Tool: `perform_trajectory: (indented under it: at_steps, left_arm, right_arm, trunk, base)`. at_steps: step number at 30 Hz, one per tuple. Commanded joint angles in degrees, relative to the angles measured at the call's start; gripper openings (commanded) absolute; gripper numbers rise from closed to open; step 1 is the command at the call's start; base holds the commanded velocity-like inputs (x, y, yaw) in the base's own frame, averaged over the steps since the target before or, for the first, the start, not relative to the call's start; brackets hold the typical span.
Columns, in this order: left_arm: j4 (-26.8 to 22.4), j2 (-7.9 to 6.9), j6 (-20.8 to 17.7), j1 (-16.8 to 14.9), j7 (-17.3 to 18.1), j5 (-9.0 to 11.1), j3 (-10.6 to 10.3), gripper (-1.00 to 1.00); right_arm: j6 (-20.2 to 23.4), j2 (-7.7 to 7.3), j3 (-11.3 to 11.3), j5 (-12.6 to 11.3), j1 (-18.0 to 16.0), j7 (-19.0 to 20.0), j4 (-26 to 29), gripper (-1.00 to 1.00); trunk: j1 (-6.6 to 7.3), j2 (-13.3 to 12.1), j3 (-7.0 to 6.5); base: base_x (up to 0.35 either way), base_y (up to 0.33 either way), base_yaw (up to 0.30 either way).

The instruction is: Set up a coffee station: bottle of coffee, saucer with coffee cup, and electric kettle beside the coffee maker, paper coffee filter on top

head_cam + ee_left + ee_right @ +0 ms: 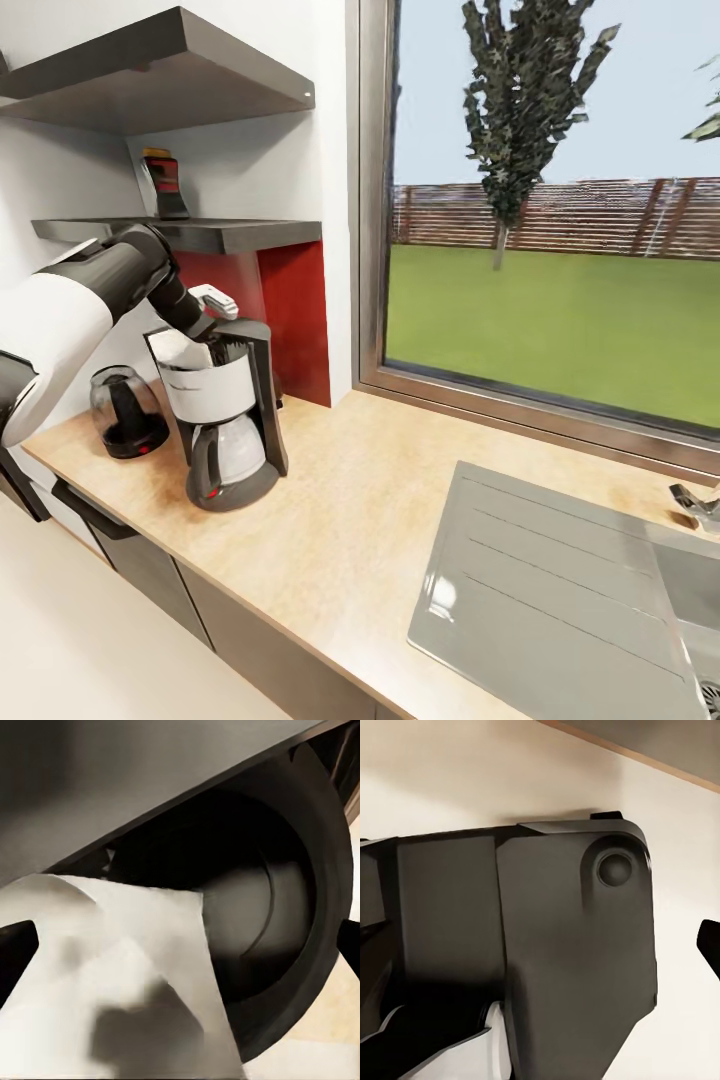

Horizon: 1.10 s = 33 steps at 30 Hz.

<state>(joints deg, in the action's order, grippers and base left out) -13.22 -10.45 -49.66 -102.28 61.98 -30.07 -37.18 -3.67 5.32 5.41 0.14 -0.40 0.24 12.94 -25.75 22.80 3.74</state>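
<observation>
**Operator:** My left hand [205,318] is right over the open top of the coffee maker [228,410]. In the left wrist view the paper coffee filter [127,975] shows beyond my fingers, which stand wide apart, so I read that hand as open. The dark round basket [262,907] of the machine sits just past the filter's edge.

**Observer:** And the right hand?

**Operator:** Its camera looks at a dark grey piece of the robot's own body against a pale surface. One black fingertip [709,945] shows at the frame's edge, and from that I cannot tell whether the hand is apart or together.

**Observer:** How do you expect the filter to behave?

**Operator:** Very light, thin and floppy, I'd say. It will crease rather than resist, and may cling to a pad or drift when let go. I'd take hold near the rim with a gentle pinch and get it low over the basket before opening.

**Observer:** What else is around?

**Operator:** The electric kettle [127,412] stands just beside the coffee maker on the tabletop [370,520]. The bottle of coffee [165,186] is up on the kitchen shelf [240,234] above. That jar I'd judge rigid, smooth and somewhat heavier, best gripped around its body below the lid. The sink [560,590] lies well apart.
</observation>
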Motion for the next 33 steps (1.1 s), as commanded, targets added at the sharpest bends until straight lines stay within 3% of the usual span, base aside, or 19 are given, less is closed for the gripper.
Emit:
perform_trajectory:
  at_steps: [1,24,26,29,31,33]
  left_arm:
    - [-0.14,-0.07,-0.33,-0.02,0.52,-0.6,0.18,1.0]
    - [-0.25,-0.39,-0.74,-0.1,0.51,-0.18,0.65,1.0]
    - [-0.53,-0.36,-0.76,-0.12,0.51,0.01,1.75,1.0]
    - [-1.97,-0.36,-0.83,-0.11,0.5,0.23,5.96,1.0]
    - [-2.98,-0.36,-0.82,-0.11,0.41,0.18,9.89,1.0]
    - [-3.43,-0.36,-0.8,-0.11,0.09,0.14,11.81,1.0]
  right_arm:
    - [-0.2,0.05,0.39,0.02,-0.04,0.03,-0.02,1.0]
    - [-0.2,0.05,0.39,0.02,-0.04,0.03,-0.02,1.0]
    - [-0.2,0.05,0.39,0.03,-0.04,0.03,-0.02,1.0]
    - [-0.2,0.05,0.39,0.03,-0.04,0.03,-0.02,1.0]
    - [-0.2,0.05,0.39,0.03,-0.04,0.03,-0.02,1.0]
    - [-0.2,0.05,0.39,0.03,-0.04,0.03,-0.02,1.0]
  trunk:
    - [-0.03,0.12,0.13]
    - [-0.03,0.12,0.13]
    - [-0.03,0.12,0.13]
    - [-0.03,0.12,0.13]
    - [-0.03,0.12,0.13]
    - [-0.03,0.12,0.13]
  base:
    - [0.0,0.0,0.0]
    - [0.0,0.0,0.0]
    - [0.0,0.0,0.0]
    - [0.0,0.0,0.0]
    - [0.0,0.0,0.0]
    - [0.0,0.0,0.0]
